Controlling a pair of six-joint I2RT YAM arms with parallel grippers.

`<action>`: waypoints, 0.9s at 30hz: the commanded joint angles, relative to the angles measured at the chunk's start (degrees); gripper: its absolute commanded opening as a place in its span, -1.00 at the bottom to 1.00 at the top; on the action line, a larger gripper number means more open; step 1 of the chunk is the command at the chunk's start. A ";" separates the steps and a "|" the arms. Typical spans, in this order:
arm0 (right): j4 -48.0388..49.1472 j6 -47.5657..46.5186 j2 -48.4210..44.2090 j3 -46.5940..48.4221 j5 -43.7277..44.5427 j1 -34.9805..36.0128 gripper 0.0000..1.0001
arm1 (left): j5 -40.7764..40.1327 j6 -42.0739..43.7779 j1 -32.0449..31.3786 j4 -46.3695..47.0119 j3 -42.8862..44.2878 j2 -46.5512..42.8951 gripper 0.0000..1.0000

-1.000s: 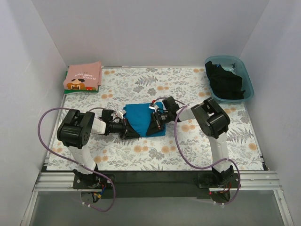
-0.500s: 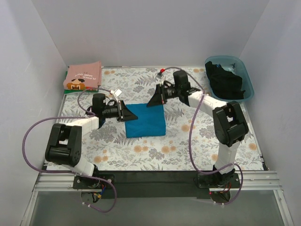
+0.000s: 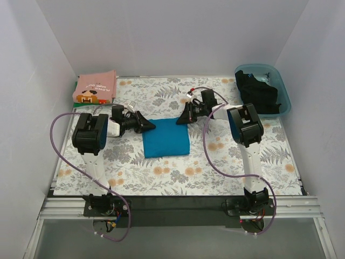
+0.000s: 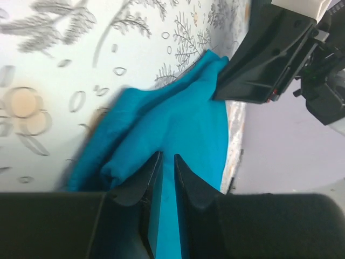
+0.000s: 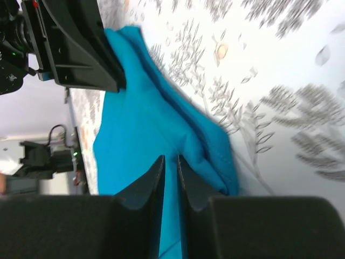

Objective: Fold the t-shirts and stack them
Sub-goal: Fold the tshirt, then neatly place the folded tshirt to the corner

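Observation:
A teal-blue t-shirt point(image 3: 165, 138) lies folded into a rough square at the middle of the floral table. My left gripper point(image 3: 150, 125) is at its far left corner and my right gripper point(image 3: 181, 120) at its far right corner. In the left wrist view the left gripper point(image 4: 167, 156) has nearly shut jaws with the teal cloth point(image 4: 183, 116) beneath and beyond them, not held. The right gripper point(image 5: 170, 158) is nearly shut over the teal cloth point(image 5: 143, 129) too, without holding it. A folded pink t-shirt point(image 3: 96, 88) lies on a green one point(image 3: 76, 103) at the back left. A black t-shirt point(image 3: 259, 93) fills the tub.
The translucent blue tub point(image 3: 284, 94) stands at the back right corner. White walls close the table in on the left, the back and the right. Purple cables loop from both arms over the near part of the floral covering point(image 3: 178, 175).
Both grippers have moved away from the arm bases, from the teal shirt's near edge to its far corners, carrying no cloth. The shirt now lies flatter and squarer.

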 commanded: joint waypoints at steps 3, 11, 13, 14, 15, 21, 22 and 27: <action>0.01 -4.31 1.75 3.65 6.05 -2.19 -0.58 | -0.53 -0.66 4.46 1.56 2.73 3.09 -0.62; -1.66 -3.79 -7.64 5.94 2.99 -3.68 -0.01 | 2.47 13.56 10.35 -13.53 6.69 -9.80 -0.21; -2.71 -3.86 -12.29 4.71 1.84 -2.46 0.17 | 1.51 18.75 11.49 -17.76 6.43 -17.53 0.11; -3.85 -5.00 -14.22 3.92 2.18 -1.67 0.30 | 1.24 19.11 12.10 -19.69 4.94 -20.25 0.28; -5.34 -9.10 -17.81 3.22 2.80 -0.79 0.33 | 1.15 18.94 12.98 -20.58 4.23 -25.50 0.42; -25.09 -29.68 -25.84 4.88 21.32 12.82 0.35 | -0.60 18.06 21.68 -34.11 3.78 -38.80 0.75; -26.52 -34.41 -26.11 5.23 27.00 17.36 0.33 | -1.13 18.66 23.52 -35.78 3.96 -39.69 0.75; -31.28 -43.23 -24.18 7.60 42.25 29.70 0.25 | -7.45 23.06 25.46 -47.92 7.48 -43.03 0.78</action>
